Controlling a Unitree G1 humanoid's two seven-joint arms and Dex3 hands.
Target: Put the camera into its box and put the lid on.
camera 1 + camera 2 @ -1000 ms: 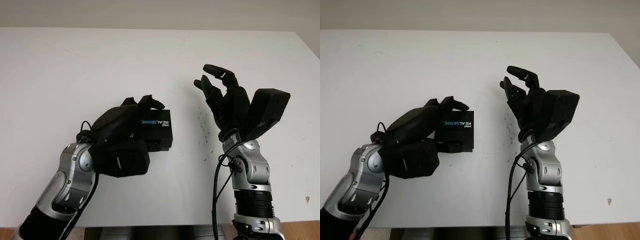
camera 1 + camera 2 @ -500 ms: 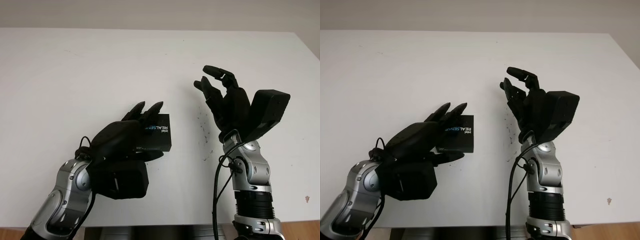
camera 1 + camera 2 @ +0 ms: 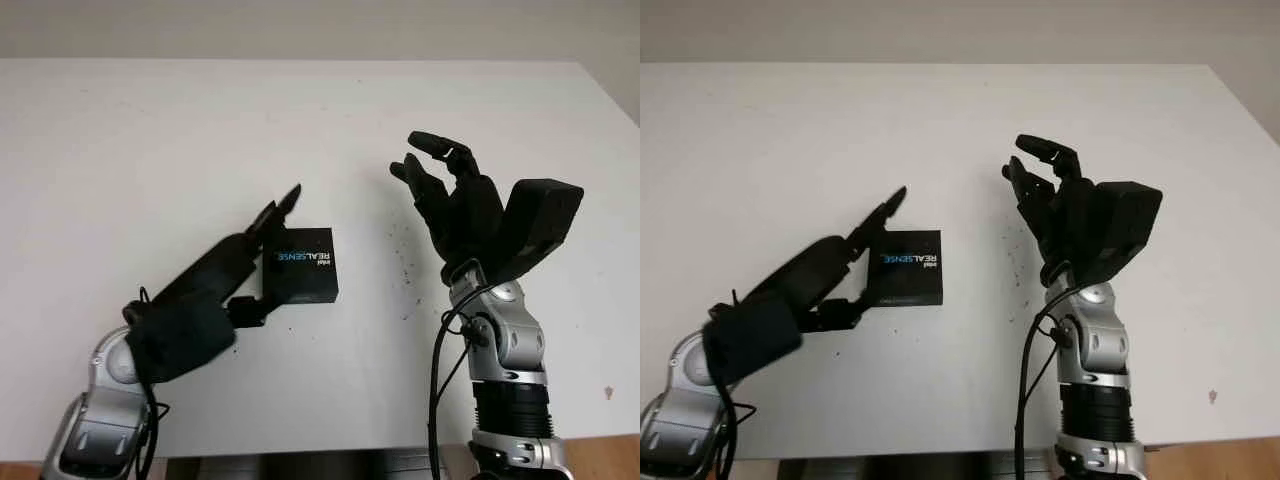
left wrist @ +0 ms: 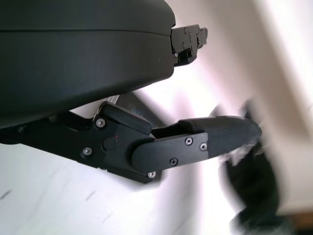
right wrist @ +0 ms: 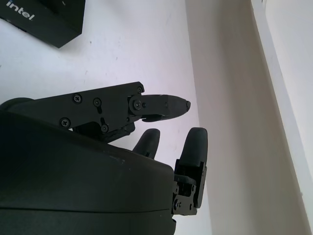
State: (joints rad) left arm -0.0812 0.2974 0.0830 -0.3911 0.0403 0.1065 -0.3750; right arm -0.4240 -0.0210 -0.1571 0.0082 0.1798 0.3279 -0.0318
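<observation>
One black box (image 3: 303, 265) lies flat on the white counter (image 3: 150, 140), a little left of the middle, with its lid on; white and blue lettering runs across the lid's near part, and it reads upside down from the head views. Its front side wall shows as a darker band below the lid.

Left hand (image 3: 235, 265) is at the box's left side, raised off the counter and tilted, its long fingers (image 3: 283, 205) pointing up and away past the box's far left corner. Its thumb (image 3: 245, 308) sticks out toward the box's near left corner, just beside it; whether it touches the box cannot be told. This hand is open and holds nothing. From the left wrist view the thumb (image 4: 195, 144) reaches across under the dark shell, with the pale counter behind it.

Right hand (image 3: 455, 200) is held up above the counter, well to the right of the box, palm turned toward the box and fingers (image 3: 440, 150) slightly bent at the tips. It holds nothing and is open. Its wrist view shows three fingers (image 5: 161, 105) over the bare counter, and a corner of the box (image 5: 44, 19) with white lettering lies beyond them.

Several small dark specks (image 3: 405, 265) mark the counter between the box and the right arm.
</observation>
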